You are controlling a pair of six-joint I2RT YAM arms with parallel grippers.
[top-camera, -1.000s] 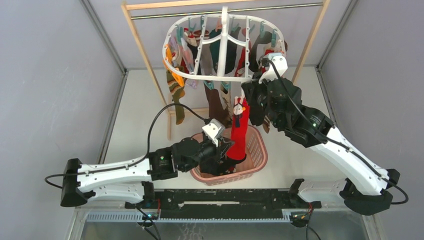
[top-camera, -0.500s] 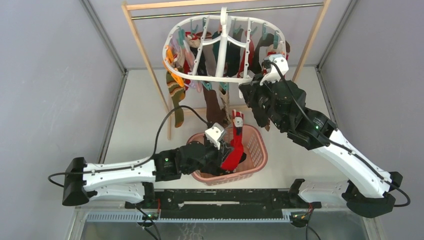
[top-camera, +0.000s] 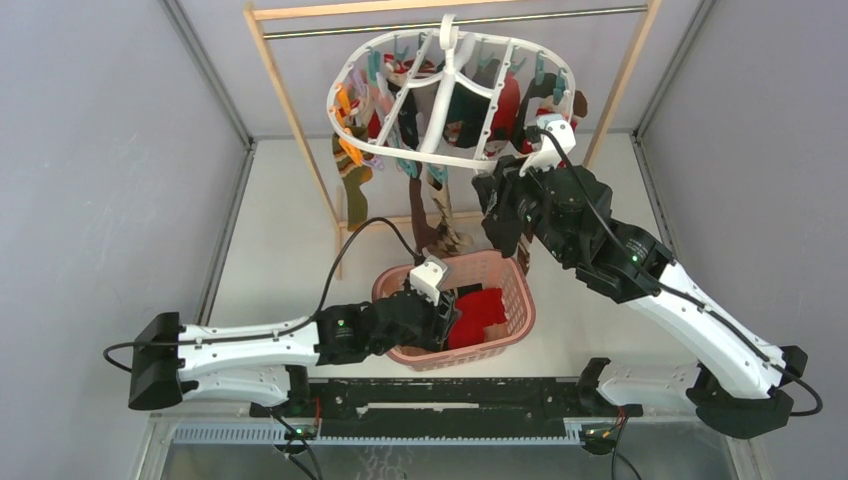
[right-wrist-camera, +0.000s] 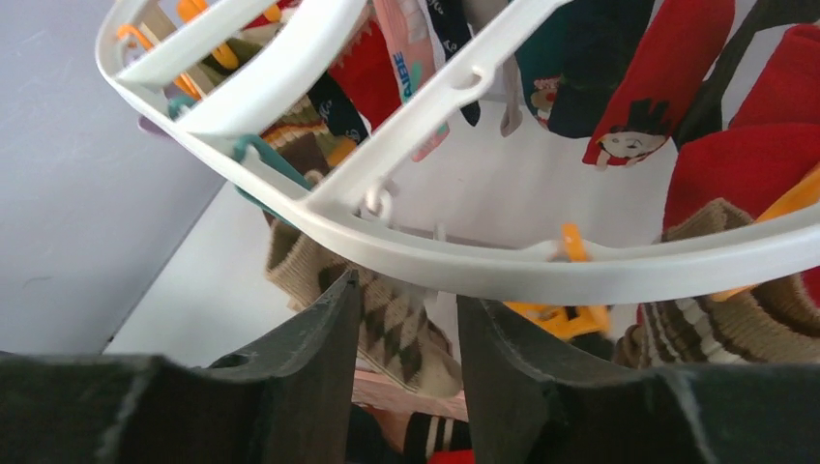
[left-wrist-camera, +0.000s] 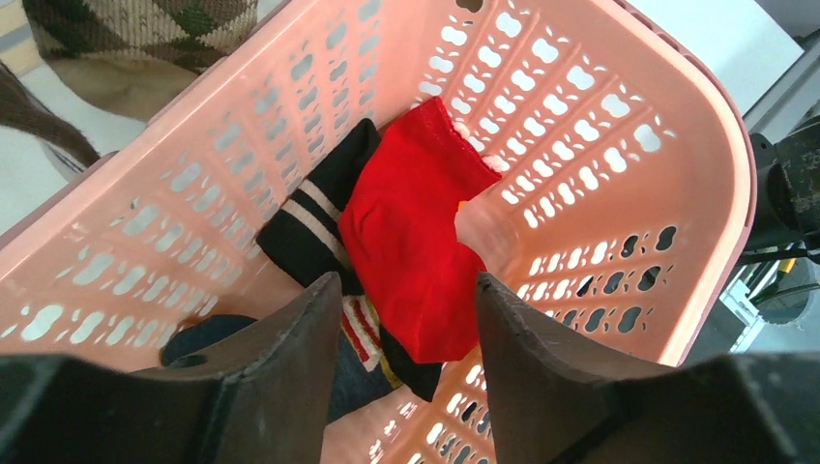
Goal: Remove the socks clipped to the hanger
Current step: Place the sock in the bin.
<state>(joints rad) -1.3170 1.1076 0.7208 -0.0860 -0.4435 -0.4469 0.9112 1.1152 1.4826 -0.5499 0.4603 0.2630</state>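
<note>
The white oval hanger (top-camera: 440, 156) hangs from the rail with several socks (top-camera: 402, 112) clipped under it, red, black, brown and teal. A red sock (top-camera: 481, 309) lies loose in the pink basket (top-camera: 523, 297) on a black striped sock (left-wrist-camera: 305, 224). My left gripper (top-camera: 446, 316) hovers open over the basket's left side, and the red sock (left-wrist-camera: 416, 232) lies beyond its fingertips (left-wrist-camera: 323, 290), untouched. My right gripper (top-camera: 497, 212) stands open just under the hanger's near rim (right-wrist-camera: 464, 263). Nothing is between its fingers; an argyle sock (right-wrist-camera: 408, 331) hangs behind them.
A wooden-framed rail (top-camera: 291, 112) carries the hanger at the back. Orange clips (right-wrist-camera: 559, 311) sit under the rim beside my right fingers. The basket wall (left-wrist-camera: 677, 164) rises around the left gripper. Grey walls close in both sides.
The red sock, held upright over the basket by my left gripper, has dropped into the basket as that gripper opened and drew back. My right gripper has opened.
</note>
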